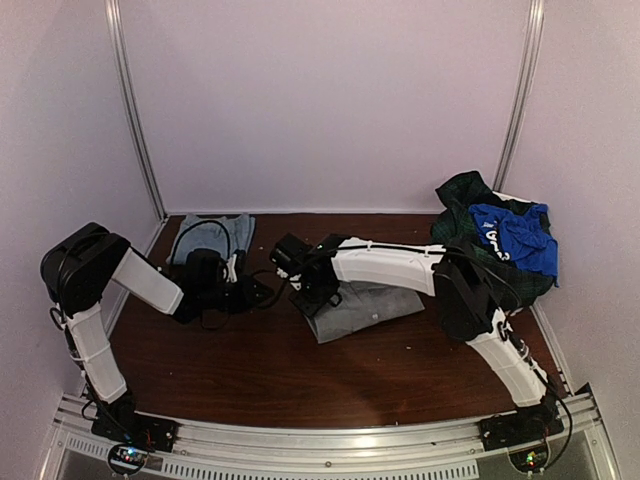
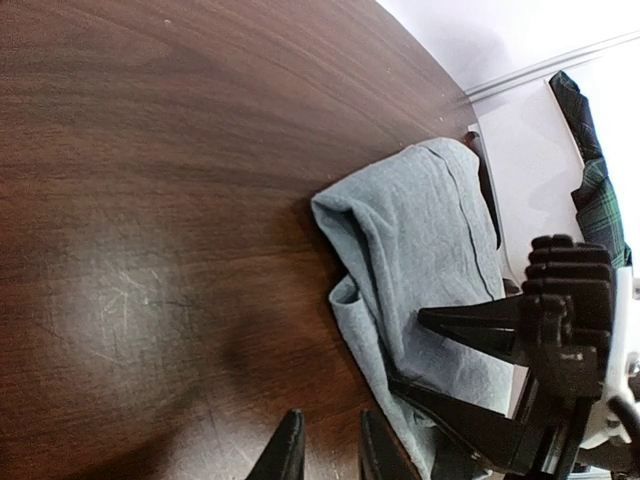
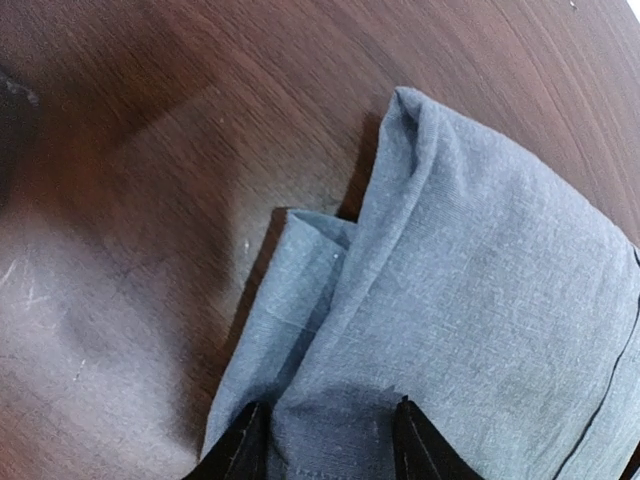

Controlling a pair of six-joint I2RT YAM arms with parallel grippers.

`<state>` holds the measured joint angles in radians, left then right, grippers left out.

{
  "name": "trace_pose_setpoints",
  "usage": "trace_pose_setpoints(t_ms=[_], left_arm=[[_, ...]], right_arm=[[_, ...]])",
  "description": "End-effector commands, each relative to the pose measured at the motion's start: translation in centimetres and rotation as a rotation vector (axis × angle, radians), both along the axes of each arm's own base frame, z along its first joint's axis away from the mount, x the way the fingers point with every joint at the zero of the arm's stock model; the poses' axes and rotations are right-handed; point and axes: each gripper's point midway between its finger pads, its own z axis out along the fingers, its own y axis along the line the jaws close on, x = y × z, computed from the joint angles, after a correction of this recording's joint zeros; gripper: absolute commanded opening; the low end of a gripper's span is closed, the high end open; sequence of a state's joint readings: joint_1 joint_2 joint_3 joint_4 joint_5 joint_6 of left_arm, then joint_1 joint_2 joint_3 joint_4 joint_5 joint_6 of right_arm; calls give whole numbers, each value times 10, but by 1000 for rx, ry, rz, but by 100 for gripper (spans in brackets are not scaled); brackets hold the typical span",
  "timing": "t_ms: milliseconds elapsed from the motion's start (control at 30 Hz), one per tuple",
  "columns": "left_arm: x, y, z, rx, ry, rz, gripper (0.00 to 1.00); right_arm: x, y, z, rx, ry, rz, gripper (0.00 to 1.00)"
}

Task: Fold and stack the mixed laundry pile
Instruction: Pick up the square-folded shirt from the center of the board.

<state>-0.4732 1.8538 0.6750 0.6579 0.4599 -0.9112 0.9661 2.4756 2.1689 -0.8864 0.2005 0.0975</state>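
Right gripper [image 3: 330,450] sat at the left end of the grey garment [image 3: 480,300], its jaws standing apart with a rolled fold of the cloth between them. Whether they bit on that fold or merely straddled it could not be told. Left gripper [image 2: 330,452] hovered just to the left over the bare table [image 2: 150,250], its jaws narrowly apart on nothing. The garment lay mid-table with its long axis running roughly left to right, so nearly all of it stretched rightward from both grippers. The right arm, being on the cloth, was judged the nearer for the coming fold. The mixed laundry pile [image 1: 495,235] sat well apart in the far right corner, and a small folded stack [image 1: 212,236] lay at the far left. Only the top view showed pile and stack together. Both wrist views showed the doubled layers at the garment's edge, while the left wrist view gave the right fingers from the side.
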Motion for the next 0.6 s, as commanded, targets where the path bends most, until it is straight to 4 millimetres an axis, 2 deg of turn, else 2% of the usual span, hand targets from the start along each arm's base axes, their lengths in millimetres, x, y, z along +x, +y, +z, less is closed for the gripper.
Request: trace_pose_setpoints(t_ms=[0, 200, 300, 433, 567], left_arm=[[2, -3, 5, -20, -35, -2, 19], [4, -3, 7, -21, -43, -1, 20], [5, -4, 7, -20, -41, -3, 20], [5, -5, 6, -24, -40, -2, 21], [5, -10, 7, -87, -28, -1, 22]], right_arm=[[5, -10, 9, -65, -59, -17, 42], [9, -7, 21, -47, -90, -24, 38], [10, -9, 17, -63, -92, -20, 37], [9, -11, 5, -83, -74, -18, 45], [9, -13, -5, -99, -69, -23, 38]])
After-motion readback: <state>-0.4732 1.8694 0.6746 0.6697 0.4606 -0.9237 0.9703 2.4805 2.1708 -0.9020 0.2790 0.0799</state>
